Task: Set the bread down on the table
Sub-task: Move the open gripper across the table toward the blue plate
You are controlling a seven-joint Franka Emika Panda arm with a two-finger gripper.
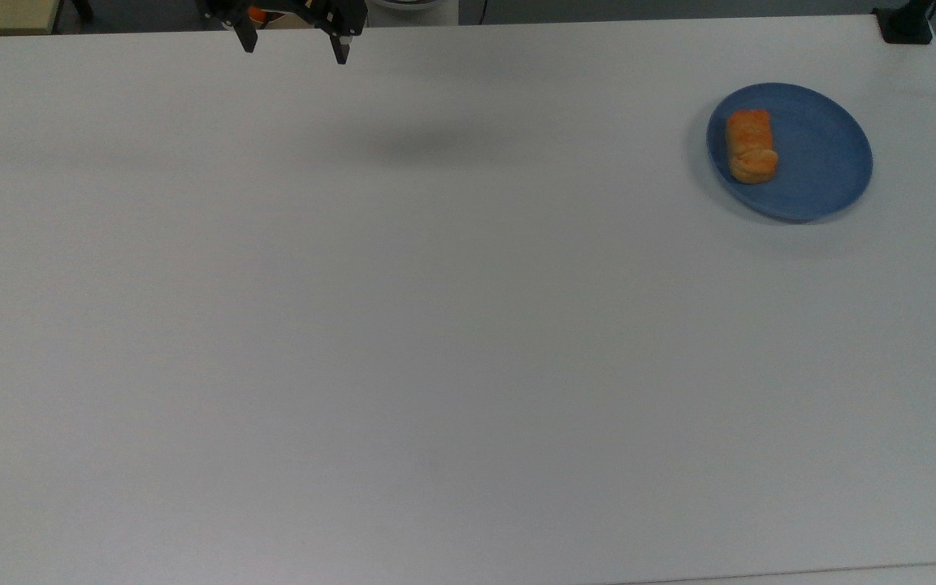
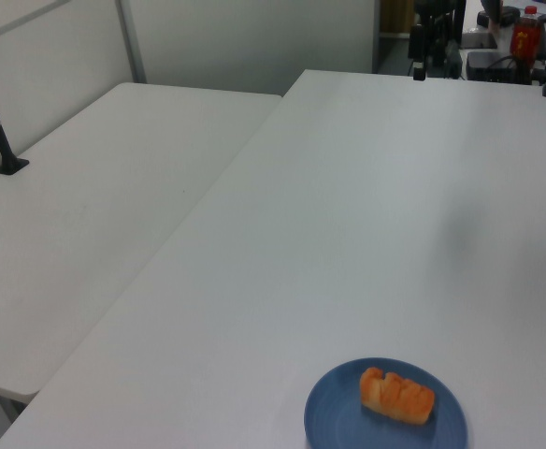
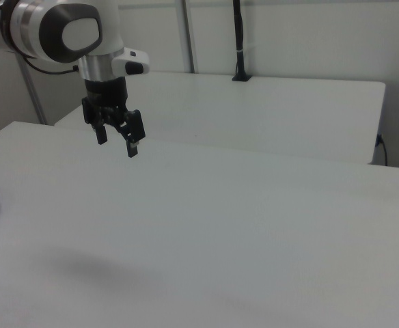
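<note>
We count one bread (image 1: 751,146), one blue plate (image 1: 817,162), one gripper (image 1: 295,50) and two white tables. The bread lies on the plate, toward the plate's left side in the top view, and the plate sits near the right far corner of the table (image 1: 435,325) in that same view. Our gripper hangs above the far edge, well apart from the bread, its two fingers spread with nothing between them. In the top view its upper part is cut off; in the right view the plate is cut off at the left edge
</note>
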